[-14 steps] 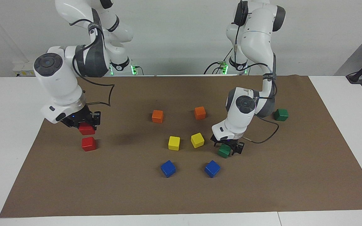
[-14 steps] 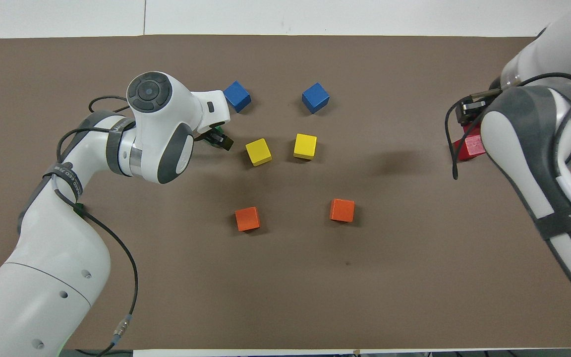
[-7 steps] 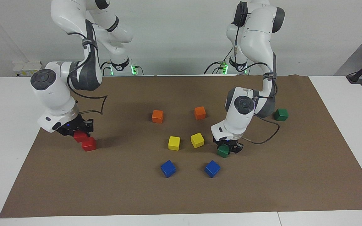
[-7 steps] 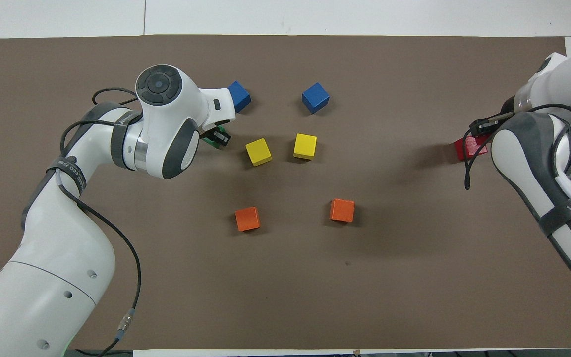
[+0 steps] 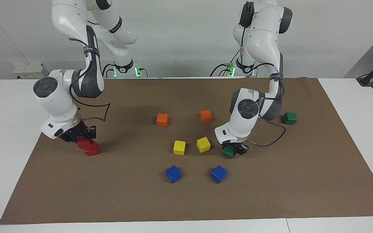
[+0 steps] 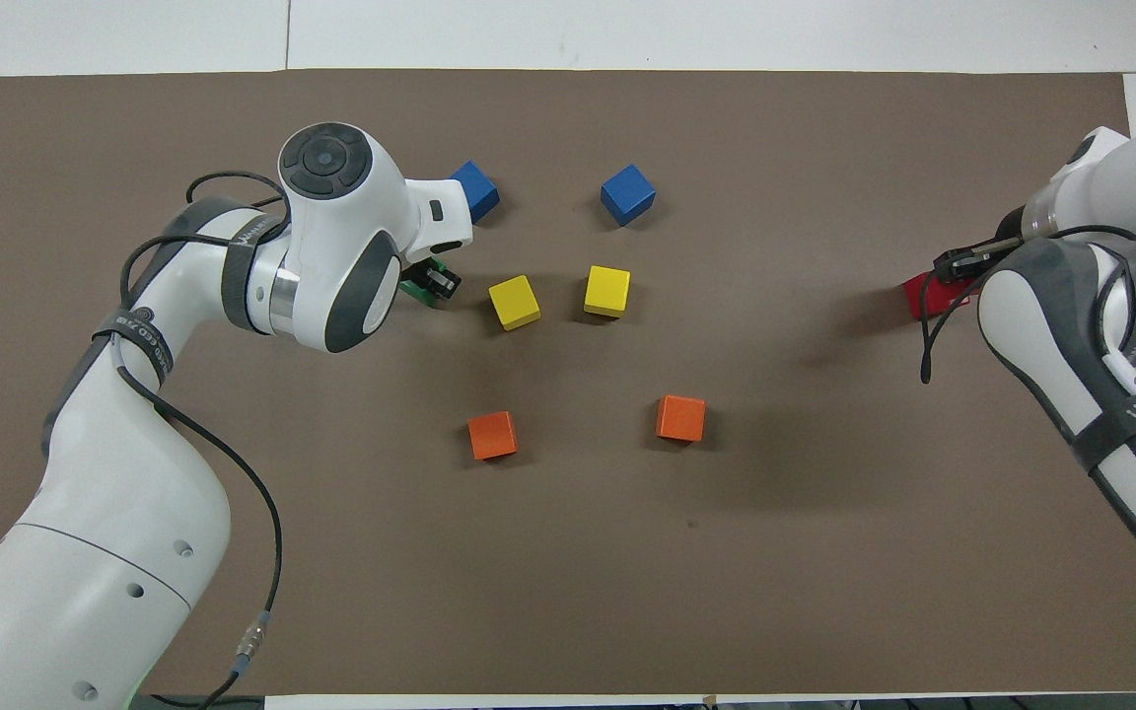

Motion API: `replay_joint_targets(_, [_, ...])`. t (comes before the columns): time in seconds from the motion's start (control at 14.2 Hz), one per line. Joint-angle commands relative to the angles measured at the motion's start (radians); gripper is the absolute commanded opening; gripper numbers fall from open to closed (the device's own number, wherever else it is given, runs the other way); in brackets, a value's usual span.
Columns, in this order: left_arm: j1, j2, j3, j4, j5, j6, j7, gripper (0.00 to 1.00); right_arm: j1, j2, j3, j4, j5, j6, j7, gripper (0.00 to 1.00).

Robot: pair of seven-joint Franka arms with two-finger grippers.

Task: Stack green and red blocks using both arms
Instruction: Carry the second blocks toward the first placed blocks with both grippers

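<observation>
My right gripper (image 5: 82, 139) is shut on a red cube (image 5: 83, 142), held low against the upper edge of a second red cube (image 5: 92, 149) on the brown mat; I cannot tell whether it rests on it. From above, the red cubes (image 6: 925, 294) show partly under the right gripper (image 6: 962, 264). My left gripper (image 5: 233, 150) is shut on a dark green cube (image 5: 228, 152), tilted and on the mat beside a yellow cube. In the overhead view only an edge of that green cube (image 6: 418, 289) shows under the left gripper (image 6: 433, 282). A second green cube (image 5: 289, 118) lies nearer to the robots, toward the left arm's end.
Two yellow cubes (image 5: 179, 147) (image 5: 203, 144) sit mid-mat. Two orange cubes (image 5: 162, 119) (image 5: 206, 116) lie nearer to the robots, and two blue cubes (image 5: 173, 173) (image 5: 218, 173) lie farther from them. The brown mat (image 5: 303, 181) covers the white table.
The right gripper came down with its red cube onto the edge of the other red cube. The left gripper shut on the green cube.
</observation>
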Motion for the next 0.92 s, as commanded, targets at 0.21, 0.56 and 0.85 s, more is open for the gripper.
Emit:
replay_joint_targets(0.21, [0.096, -0.197, 0.019, -0.016, -0.065, -0.155, 0.008, 0.00, -0.044, -0.015, 0.014, -0.094, 0.025, 0.111, -0.100, 0.00])
replay_joint_targets(0.56, [0.218, -0.460, 0.022, -0.256, -0.065, -0.203, 0.013, 0.00, -0.041, -0.020, 0.015, -0.108, 0.025, 0.120, -0.137, 0.00])
replay_joint_targets(0.85, [0.356, -0.578, 0.022, -0.365, -0.065, -0.218, 0.135, 0.00, -0.026, -0.020, 0.015, -0.108, 0.059, 0.122, -0.131, 0.00])
